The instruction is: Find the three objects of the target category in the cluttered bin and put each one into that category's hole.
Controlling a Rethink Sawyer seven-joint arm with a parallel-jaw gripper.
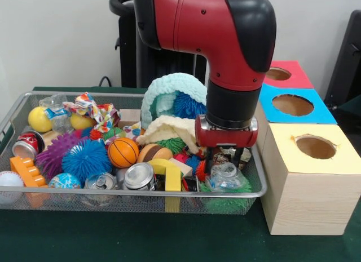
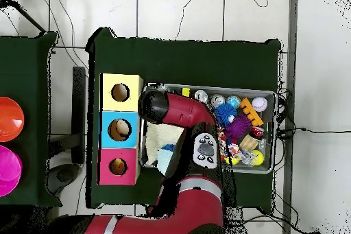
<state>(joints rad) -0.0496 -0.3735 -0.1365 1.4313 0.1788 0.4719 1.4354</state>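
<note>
gripper (image 1: 224,160) sits low in the bin (image 1: 169,192), fingers wide apart around a clear crumpled bottle (image 1: 227,176).

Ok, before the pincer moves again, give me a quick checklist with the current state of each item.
1. Pincer inside the wire bin, at the corner nearest the boxes: ok.
2. Pincer right above the crumpled clear plastic item: ok.
3. Item actually gripped: cannot tell.
4. Yellow-topped box's hole unobstructed: ok.
5. Blue-topped box's hole and red-topped box's hole unobstructed: ok.
6. Green spiky ball beneath the item may snag: cannot tell.
</note>
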